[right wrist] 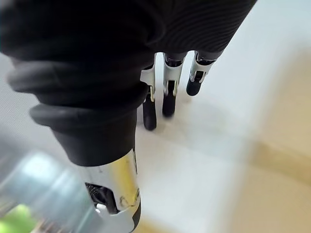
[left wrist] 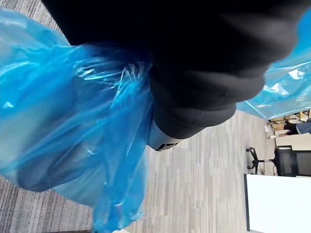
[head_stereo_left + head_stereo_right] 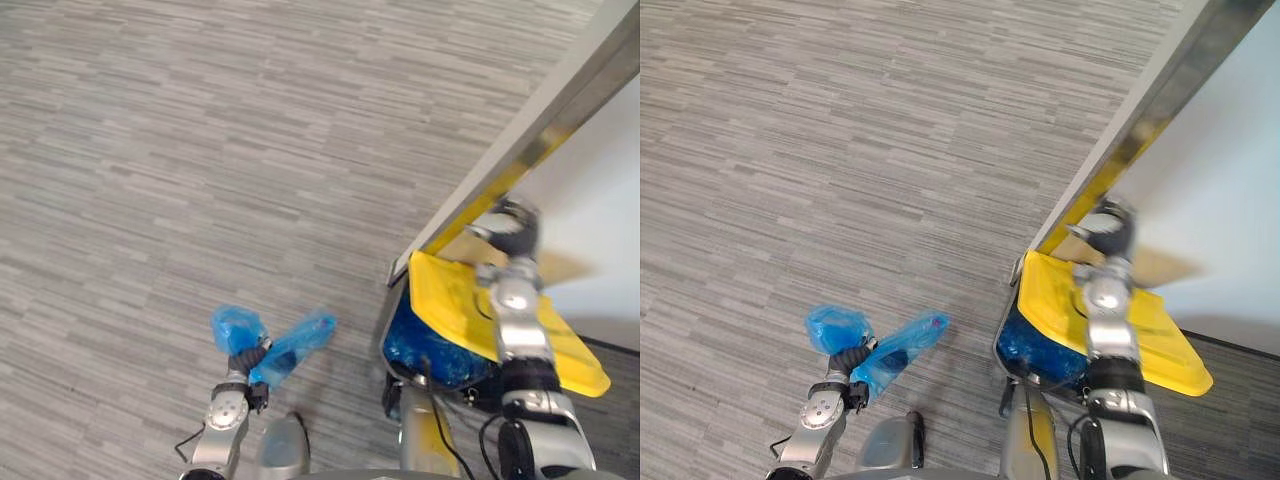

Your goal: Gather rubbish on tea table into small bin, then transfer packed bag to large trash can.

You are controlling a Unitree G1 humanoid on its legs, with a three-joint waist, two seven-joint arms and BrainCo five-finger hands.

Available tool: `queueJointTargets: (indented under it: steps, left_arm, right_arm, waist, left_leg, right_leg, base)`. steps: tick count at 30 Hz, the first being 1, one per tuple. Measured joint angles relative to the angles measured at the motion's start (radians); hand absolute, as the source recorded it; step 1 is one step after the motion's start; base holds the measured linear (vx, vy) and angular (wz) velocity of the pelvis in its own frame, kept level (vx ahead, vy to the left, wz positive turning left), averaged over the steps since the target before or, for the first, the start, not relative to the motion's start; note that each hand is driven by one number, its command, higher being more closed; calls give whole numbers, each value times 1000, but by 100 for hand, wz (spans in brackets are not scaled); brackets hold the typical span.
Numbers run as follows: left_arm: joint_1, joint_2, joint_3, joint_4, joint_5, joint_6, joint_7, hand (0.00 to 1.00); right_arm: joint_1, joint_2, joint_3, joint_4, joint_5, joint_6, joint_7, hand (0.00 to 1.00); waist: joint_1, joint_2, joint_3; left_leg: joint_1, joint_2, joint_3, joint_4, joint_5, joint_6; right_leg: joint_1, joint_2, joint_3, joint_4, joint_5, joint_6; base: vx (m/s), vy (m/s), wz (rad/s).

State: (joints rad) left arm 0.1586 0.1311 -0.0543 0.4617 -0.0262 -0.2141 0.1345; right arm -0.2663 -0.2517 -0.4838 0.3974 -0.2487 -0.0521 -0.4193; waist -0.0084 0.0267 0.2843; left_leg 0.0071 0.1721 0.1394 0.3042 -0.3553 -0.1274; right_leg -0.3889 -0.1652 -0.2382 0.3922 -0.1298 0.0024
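Nearest you, to the left of the yellow-lidded trash can (image 3: 445,295), your left hand (image 3: 246,362) is clenched round the gathered neck of the blue bag (image 3: 300,340), with thin film ballooning out on both sides of the fist. Judge the bag light, soft and slippery, liable to tear or slide through a loose grip; the bunched neck is the place to hold it, and what is inside cannot be made out. The can sits lined in blue plastic (image 3: 425,350) under its tilted lid. Over the lid's far edge your right hand (image 3: 508,225) hangs with fingers (image 1: 167,92) straight and nothing in them; whether it touches the lid cannot be told. Around the can runs grey striped carpet (image 3: 200,150), and beyond it a white panel (image 3: 600,190) edged in metal (image 3: 530,140).
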Motion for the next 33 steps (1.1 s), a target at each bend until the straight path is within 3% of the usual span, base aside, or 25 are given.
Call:
queueJointTargets:
  steps: [3, 10, 13, 15, 20, 23, 25, 29, 33]
  left_arm:
    - [3, 0, 12, 0, 4, 11, -1, 100]
    - [6, 3, 28, 3, 40, 14, -2, 100]
    - [8, 3, 28, 3, 41, 15, -2, 100]
    - [9, 6, 28, 15, 40, 21, -2, 100]
    - [10, 13, 28, 21, 39, 37, -14, 100]
    - [9, 13, 27, 21, 38, 40, -28, 100]
    - [7, 13, 27, 21, 38, 46, -31, 100]
    - [-12, 13, 24, 20, 38, 53, -45, 100]
    - [-42, 11, 4, 17, 38, 53, -43, 100]
  right_arm:
    - [110, -5, -72, 5, 0, 17, 0, 0]
    - [227, 9, -203, 104, 5, 36, 4, 0]
    - [228, 9, -266, 250, 30, 37, 8, 0]
    - [225, 11, -325, 405, 110, 40, 22, 0]
    - [225, 42, -373, 564, 302, 61, 92, 0]
    - [225, 90, -329, 574, 432, 58, 140, 0]
    - [213, 117, -232, 564, 486, 55, 180, 0]
    - [173, 177, 53, 428, 494, 25, 223, 0]
    - [76, 169, 189, 313, 480, 0, 222, 0]
  waist:
    - [-33, -10, -3]
    - [-59, -10, -4]
    - [-61, -11, -4]
    - [-60, -11, -4]
    - [-63, -13, -9]
    - [-63, -13, -10]
    - [-61, -13, -10]
    - [-55, -13, -10]
    - [-31, -12, -9]
  left_leg:
    - [22, -6, 14, -27, 4, 7]
    - [37, -7, 33, -46, 10, 11]
    - [38, -6, 32, -49, 17, 8]
    - [36, -3, 26, -51, 19, 8]
    - [33, -2, 17, -49, 19, 8]
    - [32, -2, 17, -45, 19, 8]
    - [33, -2, 22, -43, 19, 8]
    - [43, -5, 38, -40, 19, 7]
    - [59, -10, 54, -39, 19, 7]
  right_leg:
    - [1, 0, 0, -4, 0, 0]
    - [2, 6, 0, -10, 1, 4]
    - [4, 6, -1, -12, 1, 22]
    - [14, 6, -6, -14, -2, 40]
    - [17, 6, -10, -14, -4, 44]
    - [16, 7, -10, -13, -4, 45]
    - [16, 7, -8, -13, -4, 45]
    - [16, 8, -2, -11, -2, 47]
    - [16, 6, 10, -9, 2, 48]
  base:
    - [9, 10, -14]
    - [-24, -2, -7]
    - [-35, -21, 2]
    - [-67, -27, 7]
    - [-48, -7, 3]
    - [0, 0, 0]
    - [-4, 8, -2]
    - [0, 13, -6]
    - [12, 19, -8]
